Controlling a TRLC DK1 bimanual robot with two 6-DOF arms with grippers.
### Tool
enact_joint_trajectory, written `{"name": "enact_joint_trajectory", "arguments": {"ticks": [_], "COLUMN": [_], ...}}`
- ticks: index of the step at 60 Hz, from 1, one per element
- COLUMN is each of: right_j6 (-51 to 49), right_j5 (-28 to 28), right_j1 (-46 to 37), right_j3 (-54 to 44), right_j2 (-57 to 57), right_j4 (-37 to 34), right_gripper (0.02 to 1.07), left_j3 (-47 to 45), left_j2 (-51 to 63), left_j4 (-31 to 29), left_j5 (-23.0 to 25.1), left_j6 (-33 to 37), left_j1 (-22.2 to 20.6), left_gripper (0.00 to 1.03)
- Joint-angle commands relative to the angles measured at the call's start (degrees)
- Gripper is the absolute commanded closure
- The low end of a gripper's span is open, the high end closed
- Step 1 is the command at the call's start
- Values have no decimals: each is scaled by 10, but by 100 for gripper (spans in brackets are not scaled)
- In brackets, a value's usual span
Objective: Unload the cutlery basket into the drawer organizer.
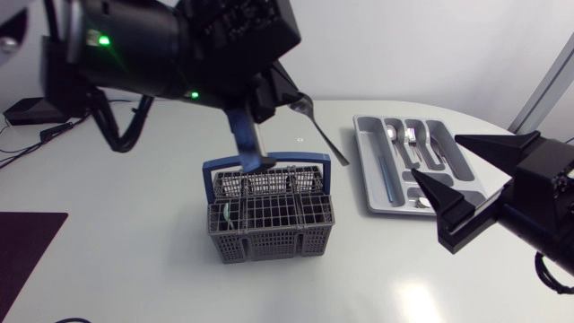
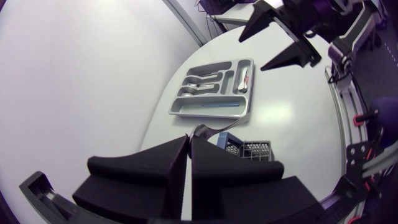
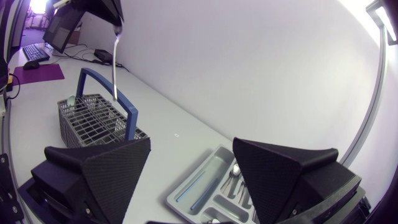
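Note:
My left gripper (image 2: pixel 188 148) is shut on a silver spoon (image 2: pixel 206 130), held in the air above the grey cutlery basket (image 1: pixel 269 220) with its blue handle (image 1: pixel 266 164). In the head view the spoon (image 1: pixel 320 133) slants out from under the left arm toward the grey drawer organizer (image 1: pixel 366 175); the gripper's dark fingers show there. In the right wrist view the spoon (image 3: pixel 115 59) hangs straight down over the basket (image 3: pixel 93 121). My right gripper (image 1: pixel 435 157) stands open over the organizer's near end, its fingers (image 3: pixel 102 171) wide apart above the organizer (image 3: pixel 186 202).
The organizer (image 2: pixel 211 114) holds spoons and forks in its short compartments and a blue-handled piece in a long one. The basket (image 2: pixel 255 149) shows a little past the left fingers. A dark mat (image 1: pixel 22 251) lies at the table's left edge.

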Motion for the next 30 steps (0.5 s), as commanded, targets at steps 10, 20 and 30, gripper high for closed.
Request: {"name": "enact_joint_trajectory", "arguments": {"ticks": [10,20,30], "right_j6": [-7,-23,-39], "right_j5": [120,158,158], "right_j1": [156,215,217], "right_j3": [-21,-21,-14], "right_j2": [13,59,116], "right_j4": [30,73,117], "right_gripper": [30,46,48], "left_j3": [43,68,84], "left_j2": [83,105,107], "left_j4": [3,-11,-30], "left_j5": [2,16,16], "left_j6": [-201,-270,-294], "left_j1": [2,-4,-20], "left_gripper": [96,96,96]}}
